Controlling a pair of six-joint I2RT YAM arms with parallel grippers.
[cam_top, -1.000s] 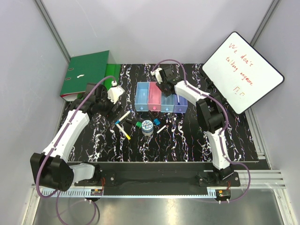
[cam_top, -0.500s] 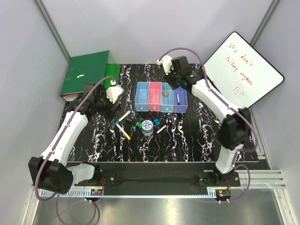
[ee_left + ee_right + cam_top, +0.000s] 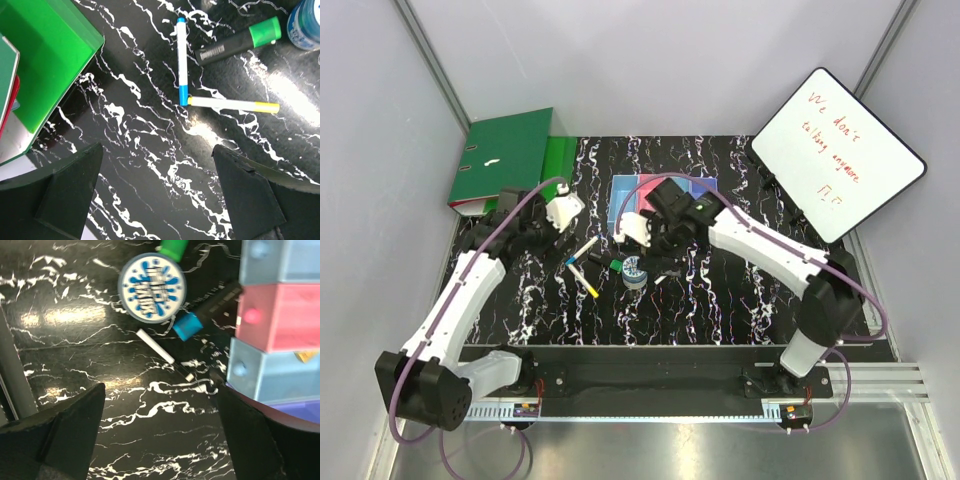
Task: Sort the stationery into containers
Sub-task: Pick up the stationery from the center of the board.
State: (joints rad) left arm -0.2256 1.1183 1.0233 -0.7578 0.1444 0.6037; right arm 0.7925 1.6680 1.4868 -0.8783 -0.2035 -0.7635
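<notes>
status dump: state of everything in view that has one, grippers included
left gripper: open, empty
right gripper: open, empty
blue-capped marker: capped, lying flat
yellow-capped marker: capped, lying flat
green-capped highlighter: capped, lying flat
round tub: flat, face up, not binned
blue bin by purple bin: holds yellow piece
whiteboard: propped tilted, red writing

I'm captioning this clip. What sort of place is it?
Likely a robotics lab test cell rather than an office: plain grey walls enclose a marbled table, a left arm and right arm are bolted at its near edge, and the whiteboard looks like a prop.
</notes>
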